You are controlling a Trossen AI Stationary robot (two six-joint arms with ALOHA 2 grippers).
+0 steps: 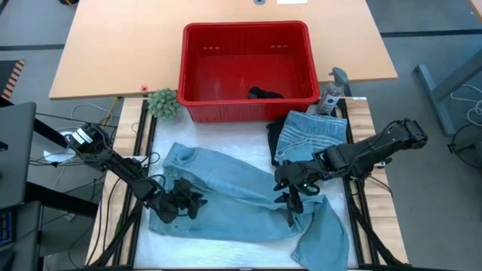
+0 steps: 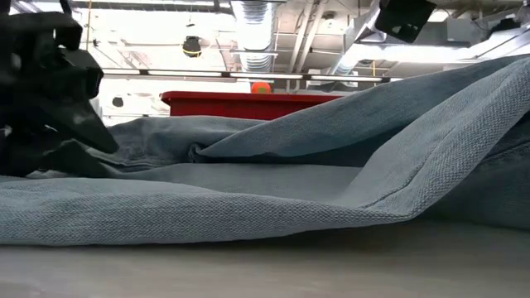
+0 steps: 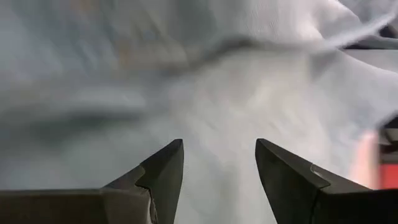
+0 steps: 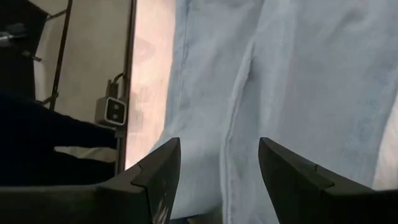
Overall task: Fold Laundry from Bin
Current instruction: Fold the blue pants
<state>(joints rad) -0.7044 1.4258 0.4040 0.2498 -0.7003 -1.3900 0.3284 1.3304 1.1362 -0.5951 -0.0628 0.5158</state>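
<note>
**Jeans spread out, fold not yet made**

A pair of light blue denim jeans (image 1: 233,192) lies crumpled across the white-covered bench (image 1: 151,150), in front of the large red slotted plastic bin (image 1: 247,71). The left pincer (image 1: 181,202) sits low at the waistband end, the right pincer (image 1: 294,188) over the legs; both stand part open with nothing between the fingers. A folded stack of denim and dark cloth (image 1: 309,135) rests just beside the bin, so some pieces look finished. One small dark garment (image 1: 265,94) remains in the bin. The low view is mostly blocked by denim, and where the pincers meet the cloth is hard to make out.
</note>
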